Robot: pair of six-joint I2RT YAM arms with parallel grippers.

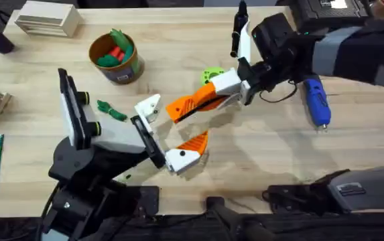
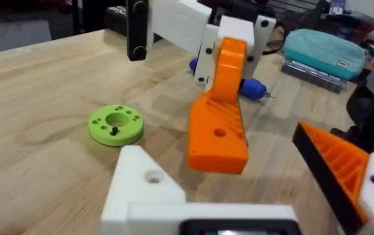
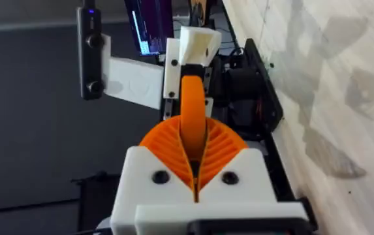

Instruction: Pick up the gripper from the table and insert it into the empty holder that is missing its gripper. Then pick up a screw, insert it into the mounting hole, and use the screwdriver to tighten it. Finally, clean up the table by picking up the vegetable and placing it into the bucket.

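Note:
My right gripper (image 1: 229,86) is shut on the orange gripper (image 1: 190,104), holding it above the table (image 1: 272,154) with its mounting end pointing at my left arm. My left gripper (image 1: 168,132) is open. One of its fingers is the bare white holder (image 1: 150,107); the other carries an orange pad (image 1: 196,142). In the left wrist view the orange gripper (image 2: 218,130) hangs close to the holder (image 2: 144,189) without touching it. The blue screwdriver (image 1: 316,100) lies to the right. The dark green vegetable (image 1: 111,110) lies left of the holder. The bucket (image 1: 126,72) stands at the back left.
A green ring-shaped disc (image 2: 115,124) with a small dark screw on it lies behind the held piece. Red and green toy vegetables (image 1: 114,52) fill the bucket. A teal pouch (image 2: 320,52) sits at the far right, and a white slatted box (image 1: 47,19) at the back left.

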